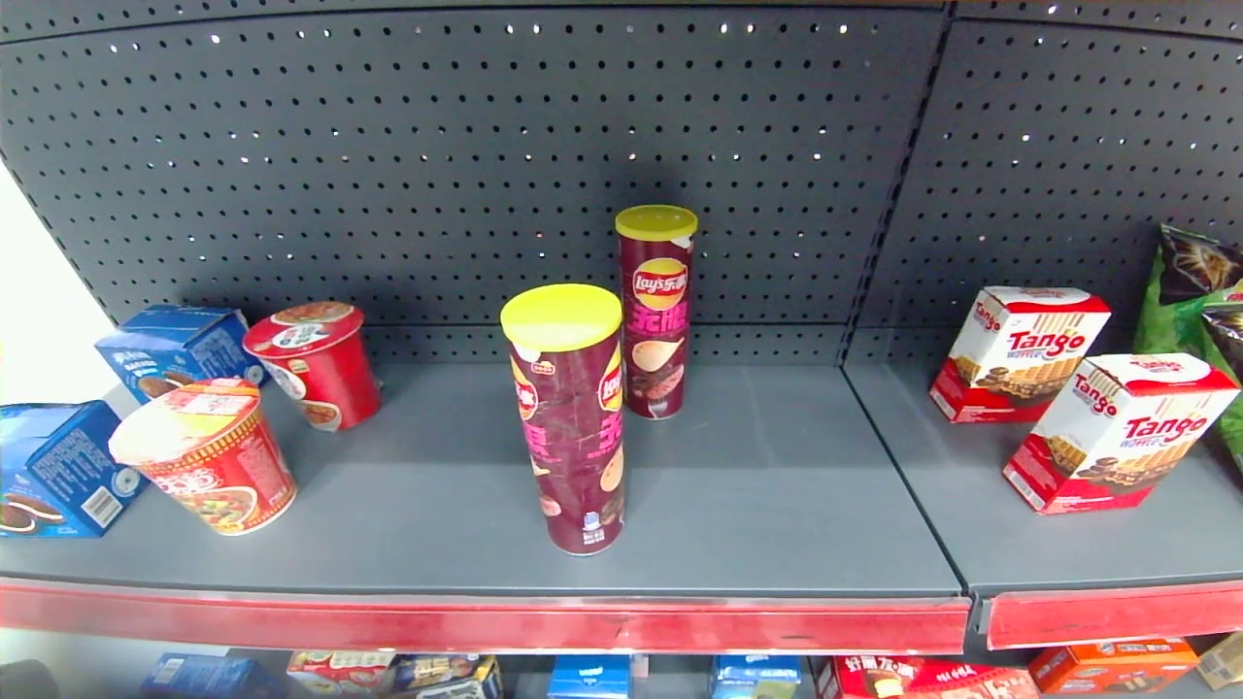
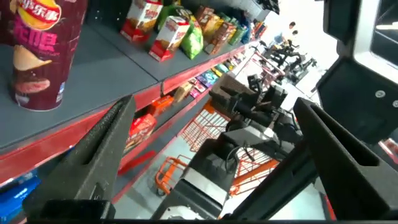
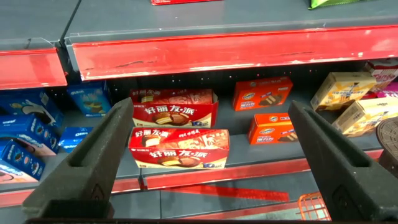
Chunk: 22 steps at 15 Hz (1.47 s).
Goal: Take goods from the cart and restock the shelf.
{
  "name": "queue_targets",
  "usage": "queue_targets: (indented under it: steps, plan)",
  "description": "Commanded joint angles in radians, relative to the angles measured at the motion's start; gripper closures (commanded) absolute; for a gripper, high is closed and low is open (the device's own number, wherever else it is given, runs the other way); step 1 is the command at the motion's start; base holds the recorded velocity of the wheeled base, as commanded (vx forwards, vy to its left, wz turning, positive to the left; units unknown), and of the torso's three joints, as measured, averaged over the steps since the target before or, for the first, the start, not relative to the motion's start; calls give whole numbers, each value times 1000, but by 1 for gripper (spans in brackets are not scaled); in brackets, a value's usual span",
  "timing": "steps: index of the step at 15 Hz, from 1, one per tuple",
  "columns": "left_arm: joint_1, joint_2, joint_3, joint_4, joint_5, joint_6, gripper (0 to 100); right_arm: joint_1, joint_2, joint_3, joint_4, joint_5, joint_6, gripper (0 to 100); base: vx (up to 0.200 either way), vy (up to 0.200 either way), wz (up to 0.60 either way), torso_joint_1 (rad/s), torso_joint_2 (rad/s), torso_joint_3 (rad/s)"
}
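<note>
Two maroon chip cans with yellow lids stand on the grey shelf (image 1: 777,485): one near the front edge (image 1: 571,427), one behind it by the back panel (image 1: 656,311). In the left wrist view a chip can (image 2: 38,53) stands on the shelf, and my left gripper (image 2: 214,106) hangs open and empty in front of the shelf's red edge, above the orange wire cart (image 2: 198,127). My right gripper (image 3: 210,106) is open and empty too, facing the lower shelf with red snack boxes (image 3: 177,149). A corner of the cart (image 3: 309,207) shows below it.
Cup noodles (image 1: 209,454) (image 1: 316,361) and blue boxes (image 1: 58,466) stand at the shelf's left. Wafer boxes (image 1: 1117,427) and green bags (image 1: 1199,291) fill the right bay. Orange boxes (image 3: 264,93) and blue cookie packs (image 3: 25,130) line the lower shelf. Free room lies right of the cans.
</note>
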State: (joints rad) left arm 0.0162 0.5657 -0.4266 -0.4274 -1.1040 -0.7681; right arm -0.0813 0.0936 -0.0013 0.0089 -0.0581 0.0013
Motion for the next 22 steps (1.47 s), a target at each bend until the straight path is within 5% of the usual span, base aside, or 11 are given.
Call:
queue_targets:
  steps: [1, 2, 3, 5, 10, 11, 13, 17, 18, 19, 22]
  plan:
    - [7, -4, -4, 7, 1, -16, 0, 0, 1, 1, 0, 0, 0, 0, 0, 0, 0, 0, 0, 0]
    - [8, -4, -6, 7, 1, -20, 0, 0, 1, 0, 0, 0, 0, 0, 0, 0, 0, 0, 0, 0]
    - [31, -4, -43, 18, 38, -165, 0, 0, 1, 0, 0, 0, 0, 0, 0, 0, 0, 0, 0, 0]
    - [31, -4, -93, 61, 188, -312, 0, 0, 1, 0, 0, 0, 0, 0, 0, 0, 0, 0, 0, 0]
    - [34, -3, -120, 233, 452, -313, 0, 0, 1, 0, 0, 0, -1, 0, 0, 0, 0, 0, 0, 0]
    - [47, -3, -121, 380, 671, -178, 0, 0, 1, 0, 0, 0, 0, 0, 0, 0, 0, 0, 0, 0]
    - [50, -4, -118, 429, 828, -14, 0, 0, 1, 1, 0, 0, -1, 0, 0, 0, 0, 0, 0, 0]
    - [59, -3, -106, 314, 837, 579, 0, 0, 1, 0, 0, 0, -1, 0, 0, 0, 0, 0, 0, 0]
    - [59, -3, -92, 312, 825, 668, 0, 0, 1, 1, 0, 0, -1, 0, 0, 0, 0, 0, 0, 0]
    - [62, -1, -17, 303, 771, 831, 0, 0, 1, 0, 0, 0, 0, 0, 0, 0, 0, 0, 0, 0]
    - [64, 69, 37, 273, 579, 898, 0, 0, 1, 0, 0, 0, 0, 0, 0, 0, 0, 0, 0, 0]
